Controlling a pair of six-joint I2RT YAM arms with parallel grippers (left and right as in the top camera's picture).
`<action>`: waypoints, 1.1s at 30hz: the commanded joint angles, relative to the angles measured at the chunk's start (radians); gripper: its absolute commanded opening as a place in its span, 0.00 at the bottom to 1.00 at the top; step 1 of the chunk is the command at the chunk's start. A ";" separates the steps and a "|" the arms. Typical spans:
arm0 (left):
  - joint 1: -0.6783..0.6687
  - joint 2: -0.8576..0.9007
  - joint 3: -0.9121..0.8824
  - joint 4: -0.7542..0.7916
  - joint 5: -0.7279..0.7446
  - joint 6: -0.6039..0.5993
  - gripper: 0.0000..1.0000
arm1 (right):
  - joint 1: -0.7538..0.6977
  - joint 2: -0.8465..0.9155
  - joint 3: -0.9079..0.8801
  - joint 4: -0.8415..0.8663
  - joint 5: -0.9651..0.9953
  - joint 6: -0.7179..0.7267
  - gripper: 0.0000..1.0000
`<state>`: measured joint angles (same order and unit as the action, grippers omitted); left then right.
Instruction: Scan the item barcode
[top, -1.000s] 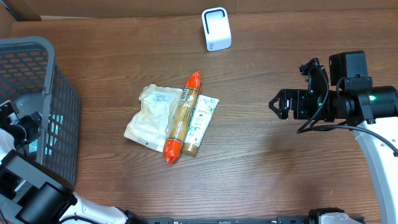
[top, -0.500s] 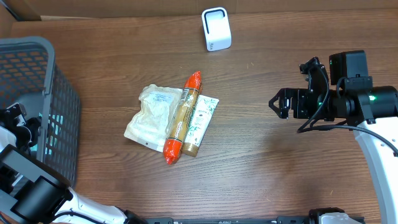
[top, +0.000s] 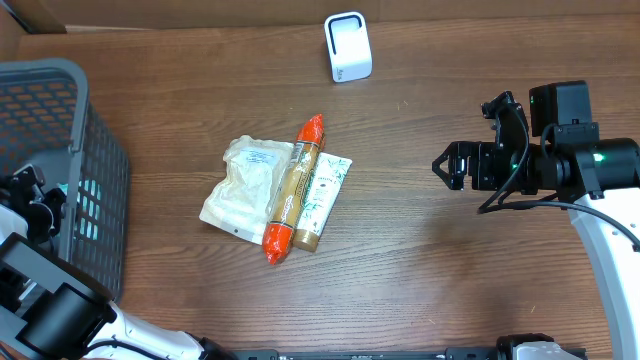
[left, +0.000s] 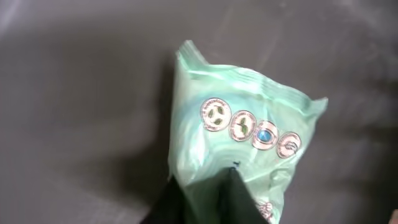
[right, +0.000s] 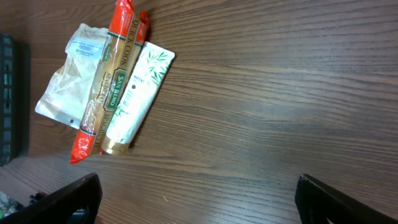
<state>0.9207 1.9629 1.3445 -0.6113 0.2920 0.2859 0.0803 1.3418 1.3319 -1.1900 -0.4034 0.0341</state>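
My left gripper (left: 214, 190) pinches a green packet (left: 239, 118) inside the basket (top: 95, 140) at far left; my right gripper (top: 452, 166) hangs wide over the bench (top: 420, 280).

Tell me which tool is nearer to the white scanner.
Right. The right tool hovers over the table, to the scanner's right and nearer the robot; the left tool, gripping a green packet, is in the grey basket, far left.
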 joint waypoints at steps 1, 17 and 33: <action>-0.011 0.075 -0.043 -0.017 -0.013 -0.041 0.04 | 0.005 -0.004 -0.002 0.006 -0.002 0.004 1.00; -0.011 -0.028 0.458 -0.460 0.220 -0.212 0.04 | 0.005 -0.004 -0.002 0.005 -0.002 0.004 1.00; -0.039 -0.195 0.698 -0.607 0.062 -0.241 1.00 | 0.005 -0.004 -0.002 -0.013 -0.001 0.003 1.00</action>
<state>0.8810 1.7432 2.0613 -1.2118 0.4778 0.0780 0.0803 1.3418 1.3319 -1.2022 -0.4034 0.0341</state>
